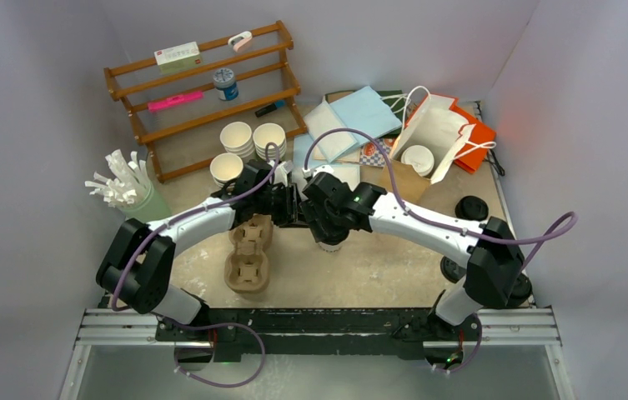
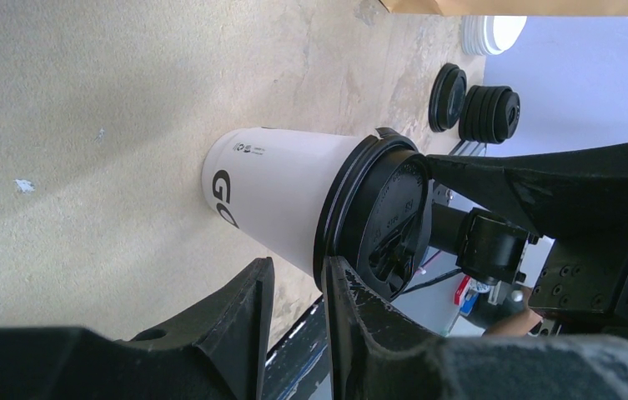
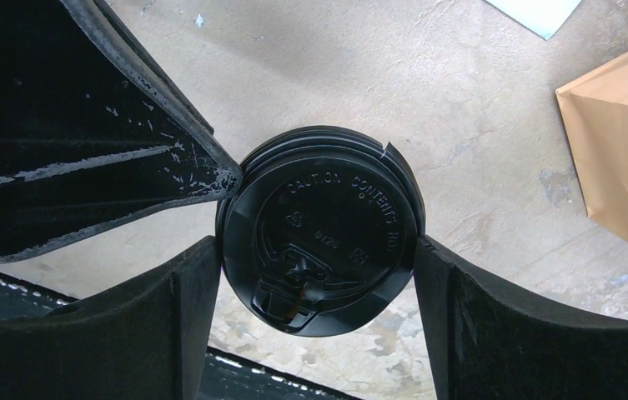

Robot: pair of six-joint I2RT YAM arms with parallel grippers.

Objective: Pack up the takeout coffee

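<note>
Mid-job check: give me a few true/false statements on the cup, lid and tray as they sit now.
The white paper cup wears a black plastic lid. True.
The cup sits in the moulded brown pulp tray. False: it stands on the table, apart from the tray.
The right gripper straddles the lid. True.
The spare black lids are stacked in the tray. False: they sit by the table's right edge.

White cup [image 2: 281,196], black lid [image 3: 319,229], brown tray [image 1: 248,258]
</note>
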